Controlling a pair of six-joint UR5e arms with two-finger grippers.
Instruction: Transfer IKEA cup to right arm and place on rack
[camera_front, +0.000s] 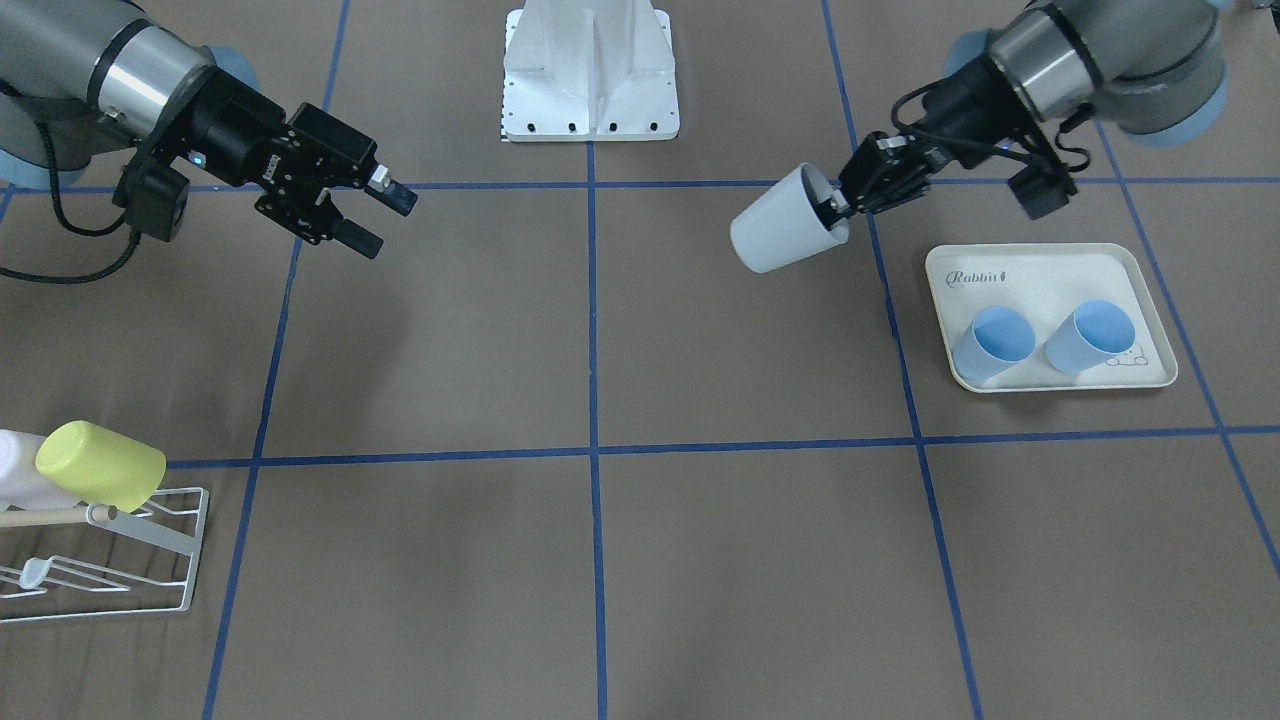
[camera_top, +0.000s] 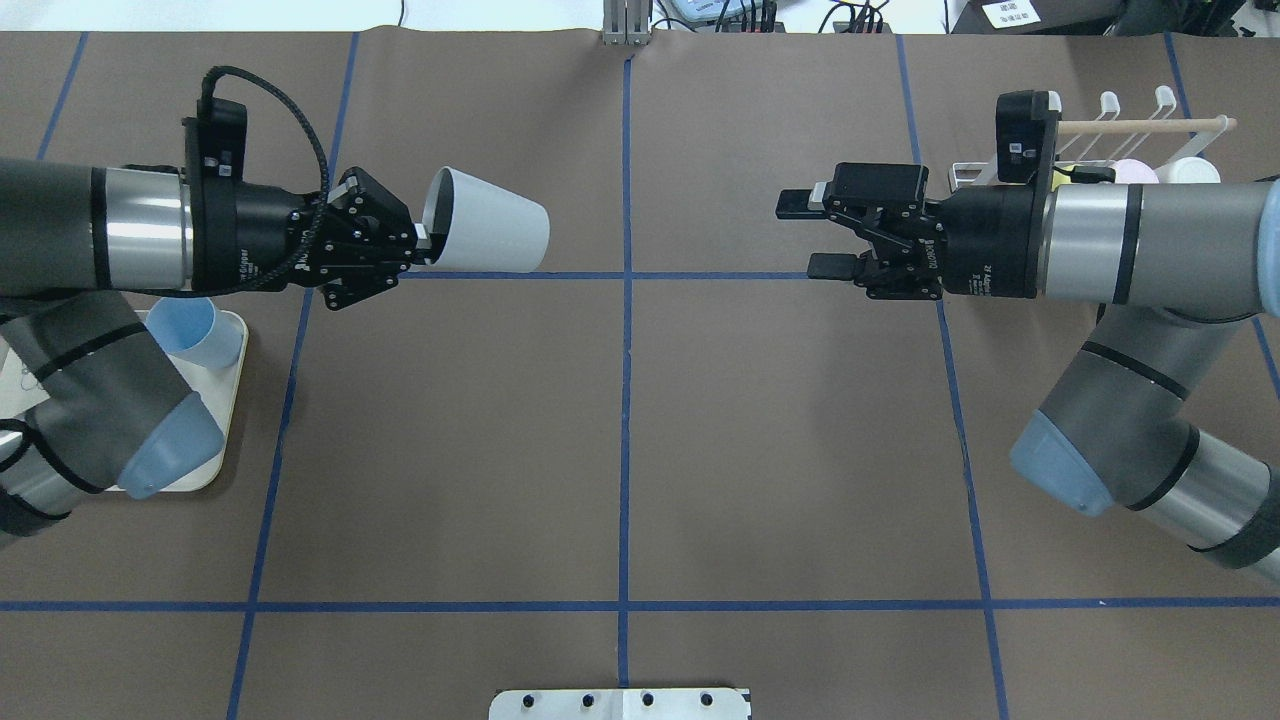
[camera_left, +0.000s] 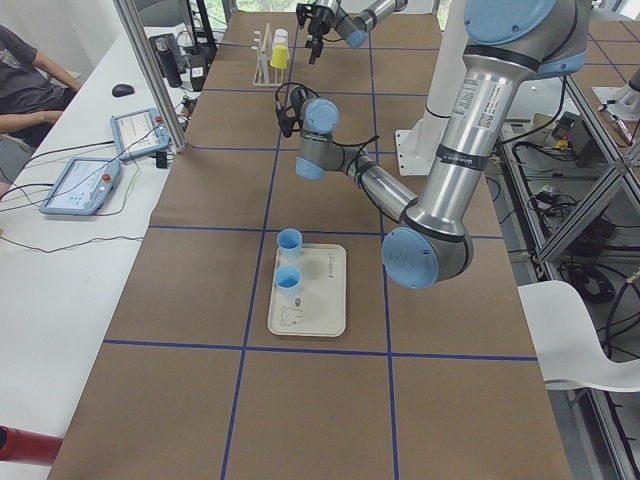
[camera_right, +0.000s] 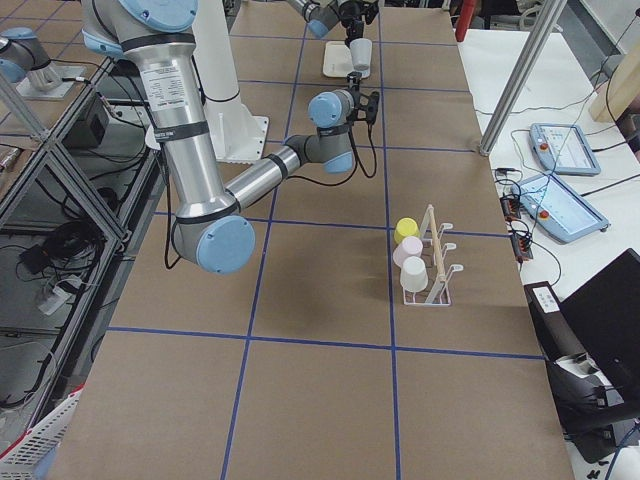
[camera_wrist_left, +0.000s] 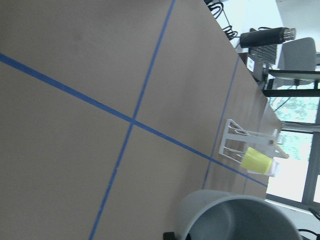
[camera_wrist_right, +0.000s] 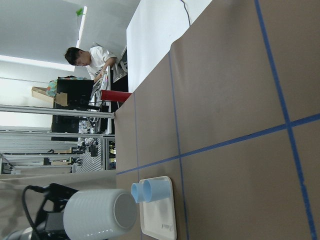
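IKEA cup (camera_top: 492, 236), white, hangs sideways above the table, its rim pinched by the left gripper (camera_top: 422, 243), its base towards the right gripper (camera_top: 812, 234), which is spread wide and well apart from it. Two empty blue cups (camera_front: 993, 343) (camera_front: 1090, 338) sit in the tray (camera_front: 1040, 268). A yellow cup (camera_front: 102, 465) hangs on the rack (camera_front: 197, 548).

Two light-blue cups (camera_front: 993, 340) stand open-side up on a cream "Rabbit" tray (camera_front: 1050, 275), among blue tape lines (camera_front: 593, 330).

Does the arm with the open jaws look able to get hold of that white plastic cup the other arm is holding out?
Probably yes: the white plastic cup points base-first at the open jaws of the right arm, nothing between them.
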